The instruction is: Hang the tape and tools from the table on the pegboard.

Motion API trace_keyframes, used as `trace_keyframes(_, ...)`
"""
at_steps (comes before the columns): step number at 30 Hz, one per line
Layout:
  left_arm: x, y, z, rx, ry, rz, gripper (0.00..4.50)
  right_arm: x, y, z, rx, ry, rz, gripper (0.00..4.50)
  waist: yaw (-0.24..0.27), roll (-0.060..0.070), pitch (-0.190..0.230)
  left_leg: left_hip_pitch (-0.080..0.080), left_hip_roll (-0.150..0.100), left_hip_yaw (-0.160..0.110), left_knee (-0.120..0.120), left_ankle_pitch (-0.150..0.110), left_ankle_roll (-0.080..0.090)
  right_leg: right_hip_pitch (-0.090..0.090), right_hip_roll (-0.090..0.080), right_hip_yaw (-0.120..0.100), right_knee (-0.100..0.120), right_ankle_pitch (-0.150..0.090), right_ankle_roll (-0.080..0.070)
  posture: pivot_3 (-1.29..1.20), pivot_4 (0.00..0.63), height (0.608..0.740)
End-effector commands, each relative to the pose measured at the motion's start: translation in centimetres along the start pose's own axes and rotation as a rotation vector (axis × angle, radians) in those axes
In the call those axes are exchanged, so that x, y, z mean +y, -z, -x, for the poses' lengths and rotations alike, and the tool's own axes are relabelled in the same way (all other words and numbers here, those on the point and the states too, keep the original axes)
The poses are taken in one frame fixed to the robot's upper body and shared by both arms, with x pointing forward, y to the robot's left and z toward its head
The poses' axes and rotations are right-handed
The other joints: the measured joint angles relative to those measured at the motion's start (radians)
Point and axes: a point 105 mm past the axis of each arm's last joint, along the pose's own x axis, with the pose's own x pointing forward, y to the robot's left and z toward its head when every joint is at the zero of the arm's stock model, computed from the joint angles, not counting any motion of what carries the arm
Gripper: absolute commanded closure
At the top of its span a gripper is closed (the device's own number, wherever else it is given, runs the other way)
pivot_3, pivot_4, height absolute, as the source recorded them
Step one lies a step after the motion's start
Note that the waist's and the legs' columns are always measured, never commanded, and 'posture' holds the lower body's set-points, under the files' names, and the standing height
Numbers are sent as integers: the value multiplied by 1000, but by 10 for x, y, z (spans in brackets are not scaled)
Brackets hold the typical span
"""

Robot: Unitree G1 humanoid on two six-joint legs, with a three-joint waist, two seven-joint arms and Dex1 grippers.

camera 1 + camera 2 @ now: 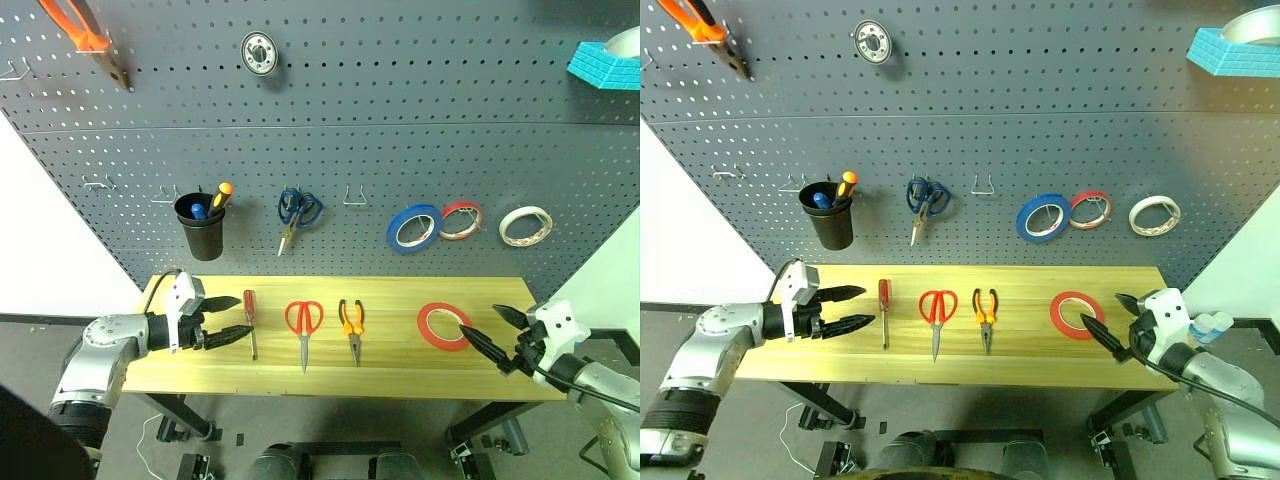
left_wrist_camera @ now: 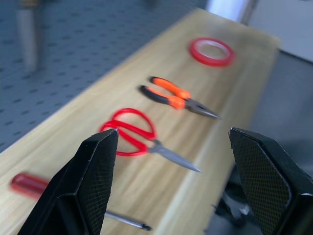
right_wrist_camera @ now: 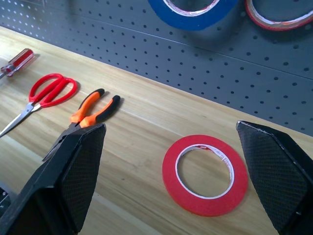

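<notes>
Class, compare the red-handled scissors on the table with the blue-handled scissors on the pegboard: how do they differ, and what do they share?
The red-handled scissors lie flat on the table; the blue-handled scissors hang on the pegboard. One pair's handles are red, the other's dark blue. Both have their blades closed, tips pointing toward the robot or down.

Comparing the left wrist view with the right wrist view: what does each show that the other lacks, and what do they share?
Left wrist view alone: the slim screwdriver's tip, and the open left pincer.

Right wrist view alone: the dark grey pegboard's blue tape roll, a red-rimmed roll hanging beside it, and the open right pincer.

Shared: the light wood-grain table, flat red tape ring, orange-and-black pliers, red-handled scissors, screwdriver's red handle.
</notes>
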Motion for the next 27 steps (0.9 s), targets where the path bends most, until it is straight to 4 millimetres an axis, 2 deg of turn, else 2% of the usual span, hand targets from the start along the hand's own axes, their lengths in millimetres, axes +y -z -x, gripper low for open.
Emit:
trace_keyframes(1, -5, -14, -6, 21, 76, -88, 731, 1, -9, -11, -14, 31, 37, 0, 0, 0, 0, 0, 0, 0, 0, 0, 0, 0, 0, 0, 0, 0, 0, -107, 0, 680)
trace_keyframes(3, -5, -14, -8, 36, 96, -99, 731, -1, -6, -16, 8, 72, 50, 0, 0, 0, 0, 0, 0, 0, 0, 0, 0, 0, 0, 0, 0, 0, 0, -113, 0, 680)
trace_keyframes(6, -3, -14, -13, 46, 113, -104, 731, -8, 11, -29, 133, 195, 43, 0, -2, 0, 0, 0, 0, 0, 0, 0, 0, -1, 0, 0, 0, 0, 0, -122, 0, 680)
trace_keyframes(11, -6, -16, -19, 42, 137, -106, 731, 7, 15, -43, 175, 217, -56, 0, -2, 0, 0, 0, 0, 0, -1, 1, 1, -2, 1, 1, 0, 0, 0, -127, 0, 680)
trace_keyframes(14, -7, -15, -25, 39, 136, -93, 731, 17, 22, -57, 266, 242, -81, 0, -3, 1, 0, 0, 0, 0, -1, 1, 2, -2, 1, 2, 0, 0, 0, -137, 0, 680)
trace_keyframes(21, -23, -14, -28, 29, 170, -66, 731, 31, 15, -74, 283, 244, -90, 0, -5, 1, 1, 0, 0, 1, -1, 1, 2, -3, 1, 4, 1, 0, 1, -135, 0, 680)
trace_keyframes(27, -41, -18, -23, 21, 184, -45, 731, 32, 13, -82, 306, 252, -79, 0, -5, 1, 1, 0, -1, 1, -1, 2, 3, -4, 1, 5, 2, 0, 1, -121, 0, 680)
